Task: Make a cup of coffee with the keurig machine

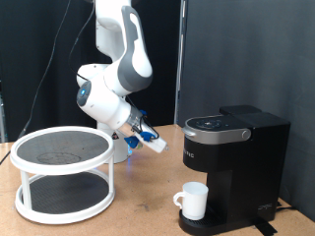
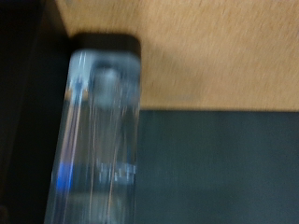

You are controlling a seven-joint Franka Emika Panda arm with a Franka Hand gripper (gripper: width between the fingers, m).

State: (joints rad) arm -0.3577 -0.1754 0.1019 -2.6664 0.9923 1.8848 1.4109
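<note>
Exterior view: white ceramic cup (image 1: 193, 201) on the Keurig machine (image 1: 236, 162) drip tray, at 5 o'clock.
At 8 o'clock stands a white two-tier round stand (image 1: 63, 174) with dark mesh shelves on a wooden table (image 1: 138, 211). Behind, near centre, the gripper (image 1: 150, 141) hangs tilted; its opening cannot be told. Wrist view is blurred.

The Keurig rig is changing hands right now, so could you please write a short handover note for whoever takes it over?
Claw: raised above the table, between the white two-tier stand and the Keurig machine, fingers pointing toward the machine. Open or shut cannot be told; the wrist view is too blurred to help.
Things: white mug stands upright on the machine's drip tray, under the spout. The machine's lid is down.
Done: mug is in place.
Left: no coffee pod is visible anywhere, and whether the mug holds anything cannot be seen.
</note>
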